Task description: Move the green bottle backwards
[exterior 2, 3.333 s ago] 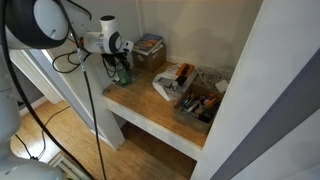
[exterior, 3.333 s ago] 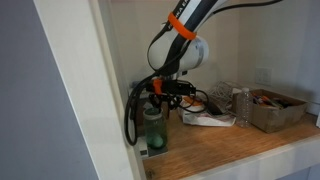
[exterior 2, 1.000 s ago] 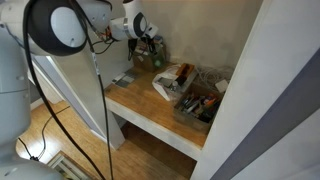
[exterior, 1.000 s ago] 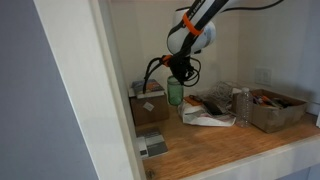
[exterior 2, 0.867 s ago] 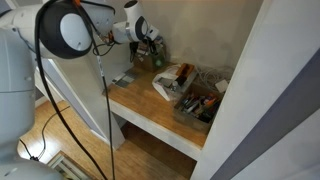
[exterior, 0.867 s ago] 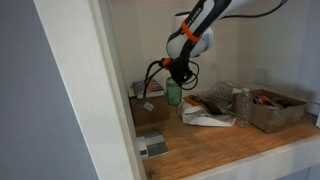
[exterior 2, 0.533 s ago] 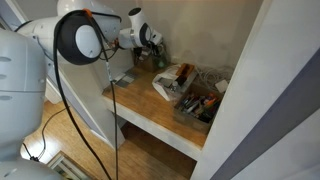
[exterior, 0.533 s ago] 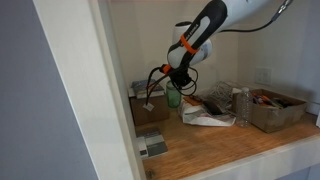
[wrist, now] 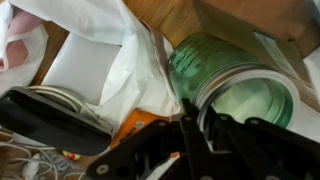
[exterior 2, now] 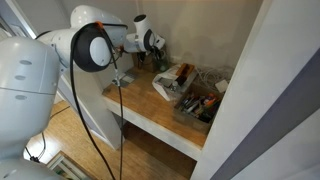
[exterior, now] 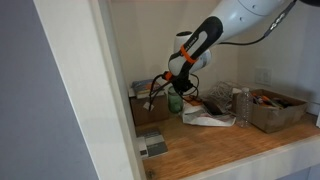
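The green bottle (exterior: 175, 102) is translucent with a wide body. It stands at the back of the wooden shelf, right beside the brown box (exterior: 150, 108). It also shows in an exterior view (exterior 2: 157, 56). In the wrist view the bottle (wrist: 225, 75) fills the upper right, seen from above, next to a white plastic bag (wrist: 130, 50). My gripper (exterior: 178, 88) comes down on the bottle from above, and its black fingers (wrist: 230, 118) close around the bottle's top. The bottle's base is hidden.
A clear plastic bottle (exterior: 241, 105) and a tray of tools (exterior: 275, 110) stand further along the shelf. White papers and cables (exterior: 205, 117) lie in the middle. A small dark item (exterior: 153, 147) lies at the shelf's front edge. A wall post (exterior: 90, 90) borders the shelf.
The bottle went from the shelf's front edge back to beside the brown box. In the last second the gripper lowered slightly and the arm leaned over more.
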You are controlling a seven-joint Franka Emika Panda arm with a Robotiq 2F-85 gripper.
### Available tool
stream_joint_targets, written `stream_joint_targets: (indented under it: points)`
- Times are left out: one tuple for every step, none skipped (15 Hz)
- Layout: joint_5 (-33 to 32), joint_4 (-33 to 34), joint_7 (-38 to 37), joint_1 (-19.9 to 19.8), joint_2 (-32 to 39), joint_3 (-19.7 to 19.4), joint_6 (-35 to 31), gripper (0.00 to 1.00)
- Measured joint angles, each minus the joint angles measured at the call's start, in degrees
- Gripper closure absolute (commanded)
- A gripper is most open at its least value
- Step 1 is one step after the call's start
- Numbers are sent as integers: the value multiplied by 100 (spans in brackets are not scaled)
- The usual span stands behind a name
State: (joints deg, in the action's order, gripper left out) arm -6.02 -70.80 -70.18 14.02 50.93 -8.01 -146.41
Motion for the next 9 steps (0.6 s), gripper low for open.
stream_joint_targets:
  points:
    - [27,75,63,-18,55,17,76,91]
    - [46,150,120,-35,107,32,150,91]
    - [67,231,161,-49,155,44,220,91]
    - [93,309,215,-64,189,59,291,91]
    - [123,392,269,-79,225,76,363,85]
    - [146,467,320,-93,256,94,423,62]
    - [163,540,347,-106,288,110,476,60]
    - [181,607,369,-116,314,126,506,58]
    - [202,672,389,-121,339,139,519,53]
